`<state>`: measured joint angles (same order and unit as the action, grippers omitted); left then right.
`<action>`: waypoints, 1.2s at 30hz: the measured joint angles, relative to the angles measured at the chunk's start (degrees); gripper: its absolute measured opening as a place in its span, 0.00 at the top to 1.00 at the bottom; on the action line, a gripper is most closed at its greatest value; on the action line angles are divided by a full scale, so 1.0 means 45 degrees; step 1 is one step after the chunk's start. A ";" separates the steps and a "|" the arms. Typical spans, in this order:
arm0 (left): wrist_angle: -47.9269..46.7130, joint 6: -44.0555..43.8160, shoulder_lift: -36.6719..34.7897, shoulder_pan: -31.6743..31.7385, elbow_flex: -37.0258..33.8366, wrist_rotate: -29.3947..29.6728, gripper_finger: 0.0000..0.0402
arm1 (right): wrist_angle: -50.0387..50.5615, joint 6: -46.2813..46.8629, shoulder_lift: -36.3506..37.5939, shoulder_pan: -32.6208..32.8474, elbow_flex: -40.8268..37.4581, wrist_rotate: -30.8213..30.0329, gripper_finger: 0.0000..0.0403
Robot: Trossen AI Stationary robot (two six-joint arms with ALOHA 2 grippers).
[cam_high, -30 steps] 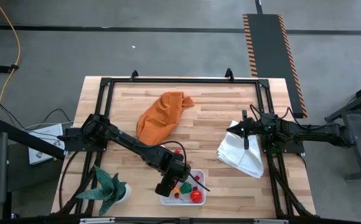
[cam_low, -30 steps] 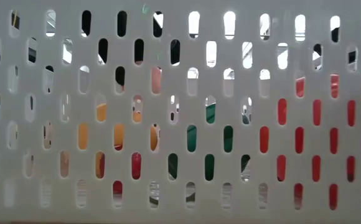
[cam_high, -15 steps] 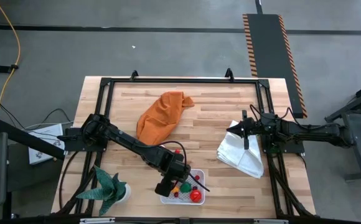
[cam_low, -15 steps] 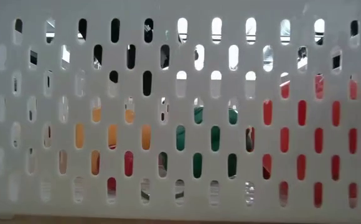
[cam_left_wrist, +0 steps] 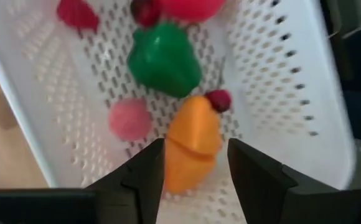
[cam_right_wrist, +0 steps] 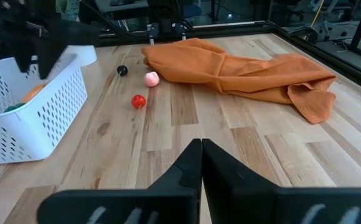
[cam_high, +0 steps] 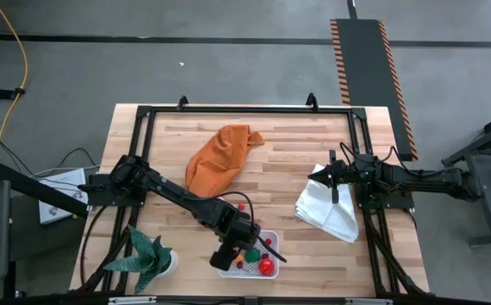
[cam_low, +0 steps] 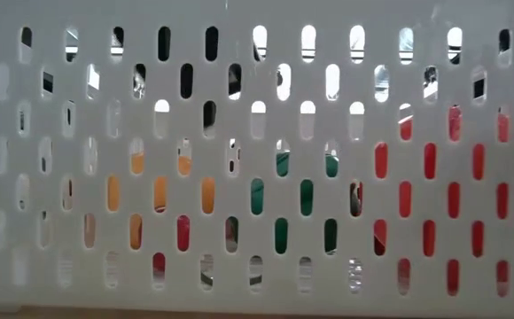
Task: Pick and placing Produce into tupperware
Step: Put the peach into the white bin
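High: left gripper (cam_high: 234,251) over white tupperware (cam_high: 271,240) at table's near edge; right gripper (cam_high: 333,174) waits by white cloth (cam_high: 330,207).
Low: basket wall (cam_low: 62,159) fills view.
L wrist: fingers (cam_left_wrist: 144,180) apart around orange piece (cam_left_wrist: 193,149), beside green pepper (cam_left_wrist: 165,59).
R wrist: fingers together; red, pink, black produce (cam_right_wrist: 138,101) loose near orange cloth (cam_right_wrist: 249,71).

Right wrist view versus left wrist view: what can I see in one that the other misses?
Only the right wrist view shows the orange cloth, three loose pieces on the table, red, pink and dark, and the right gripper, shut.

Only the left wrist view shows the left gripper's parted fingers around the orange piece, and a pink ball in the basket.

Both show the white perforated basket and, at least partly, the green pepper and orange piece in it.
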<state>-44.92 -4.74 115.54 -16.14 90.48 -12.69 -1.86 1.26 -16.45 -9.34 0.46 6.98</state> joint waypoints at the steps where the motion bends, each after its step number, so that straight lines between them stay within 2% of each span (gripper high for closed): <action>1: -0.0022 0.0002 -0.0004 0.0000 0.0136 -0.0066 0.60 | 0.0002 0.0000 0.0000 -0.0002 0.0000 0.0000 1.00; 9: -0.0783 0.0115 -0.0013 0.0000 0.1793 -0.0047 0.64 | 0.0002 0.0000 0.0000 -0.0002 0.0000 0.0000 1.00; 25: -0.4198 0.0482 -0.0023 0.0015 0.5402 0.1814 0.77 | 0.0002 0.0000 0.0000 -0.0003 0.0001 0.0000 1.00; 31: -0.5120 0.0412 -0.0013 0.0110 0.6274 0.1803 0.77 | 0.0002 0.0000 0.0000 -0.0004 -0.0002 0.0000 1.00; 36: -0.5903 -0.0009 -0.0008 0.0520 0.6905 0.0927 0.77 | 0.0002 0.0000 0.0000 0.0000 -0.0001 0.0005 1.00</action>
<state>-71.48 -4.78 115.50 -13.80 121.55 -8.52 -1.85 1.26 -16.45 -9.34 0.45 7.01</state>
